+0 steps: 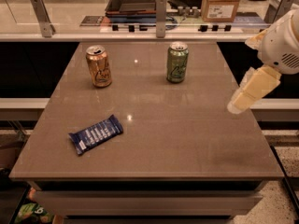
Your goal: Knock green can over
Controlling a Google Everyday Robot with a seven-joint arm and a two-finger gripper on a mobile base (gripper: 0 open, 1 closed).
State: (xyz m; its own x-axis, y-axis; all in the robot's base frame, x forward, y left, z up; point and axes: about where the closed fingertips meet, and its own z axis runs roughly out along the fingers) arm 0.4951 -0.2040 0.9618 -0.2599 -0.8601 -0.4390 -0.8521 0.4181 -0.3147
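The green can (177, 62) stands upright on the brown table (187, 139), at the back and right of centre. It is pale green with a silver top and a light swirl mark. My gripper (247, 93) is cream-coloured and hangs from the white arm (280, 43) at the right edge of the view. It sits over the table's right edge, in front of and to the right of the green can, and well apart from it.
An orange-gold can (99, 66) stands upright at the back left. A blue snack bar (96, 134) lies at the front left. Behind the table runs a counter with metal posts (161, 10), a dark tray (133, 1) and a cardboard box (222, 3).
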